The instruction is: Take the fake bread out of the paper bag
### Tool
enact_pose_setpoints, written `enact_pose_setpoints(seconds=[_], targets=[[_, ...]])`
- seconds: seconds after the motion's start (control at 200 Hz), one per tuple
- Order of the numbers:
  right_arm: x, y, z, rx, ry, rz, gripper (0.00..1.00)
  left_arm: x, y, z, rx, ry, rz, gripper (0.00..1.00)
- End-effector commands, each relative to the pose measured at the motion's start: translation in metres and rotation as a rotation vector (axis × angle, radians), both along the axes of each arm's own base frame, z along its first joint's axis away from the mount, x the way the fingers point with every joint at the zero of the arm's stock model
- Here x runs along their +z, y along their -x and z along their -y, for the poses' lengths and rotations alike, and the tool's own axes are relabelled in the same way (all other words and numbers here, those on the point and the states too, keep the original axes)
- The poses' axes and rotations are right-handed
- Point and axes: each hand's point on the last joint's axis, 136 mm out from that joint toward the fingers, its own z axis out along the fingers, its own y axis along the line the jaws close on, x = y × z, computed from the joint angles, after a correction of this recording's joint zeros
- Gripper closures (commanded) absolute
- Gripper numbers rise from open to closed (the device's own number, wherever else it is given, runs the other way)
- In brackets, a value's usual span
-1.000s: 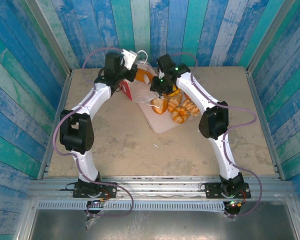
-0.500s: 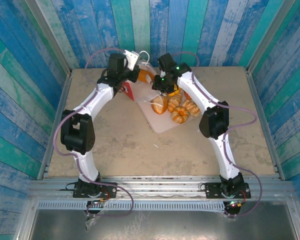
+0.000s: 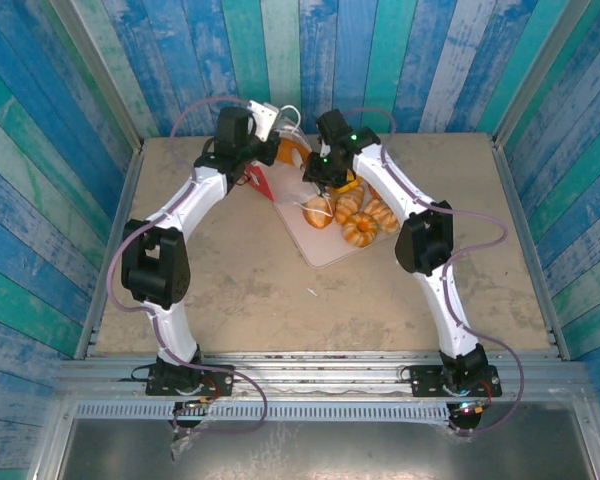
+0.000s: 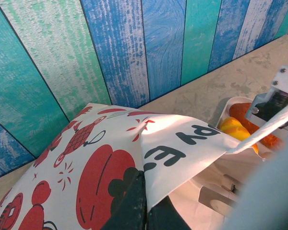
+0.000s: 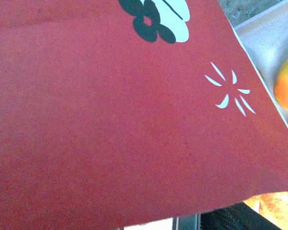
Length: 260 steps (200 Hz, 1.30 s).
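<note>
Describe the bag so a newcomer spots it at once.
Look to the table's far edge, by the blue plank wall. Off the pale tray's far-left side is the bag: red-and-white paper with red fruit print, unlike the glossy orange breads beside it.

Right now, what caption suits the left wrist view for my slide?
Left gripper pinching the red-and-white paper bag at its rim, glossy orange toy pastries beyond.

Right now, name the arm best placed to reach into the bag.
Right. The left pincer is clamped on the paper bag, holding it; the right pincer sits in the bag's open mouth, over the tray.
</note>
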Motion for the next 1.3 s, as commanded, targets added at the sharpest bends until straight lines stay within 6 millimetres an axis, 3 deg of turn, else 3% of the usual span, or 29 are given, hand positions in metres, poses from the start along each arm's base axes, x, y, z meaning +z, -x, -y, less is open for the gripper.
enact_pose_setpoints(seconds=[0.0,0.321,0.506,0.801,1.112,1.297], targets=[[0.005,-0.010,0.002,0.004,-0.021,0.025,0.48,0.052,0.012,0.004,-0.040,0.038,0.097,1.00],[0.013,-0.019,0.002,0.033,-0.058,0.065,0.51,0.052,0.013,0.005,-0.047,0.040,0.096,1.00],[0.014,-0.022,-0.003,0.080,-0.079,0.084,0.65,0.049,0.011,0.007,-0.050,0.044,0.087,1.00],[0.030,-0.022,-0.005,0.112,-0.090,0.132,0.78,0.048,0.003,0.004,-0.008,0.058,0.078,1.00],[0.047,-0.017,-0.010,0.139,-0.081,0.179,0.98,0.037,-0.010,-0.006,0.080,0.066,0.036,1.00],[0.060,-0.007,-0.015,0.165,-0.074,0.201,0.99,0.025,-0.016,-0.007,0.104,0.072,0.012,1.00]])
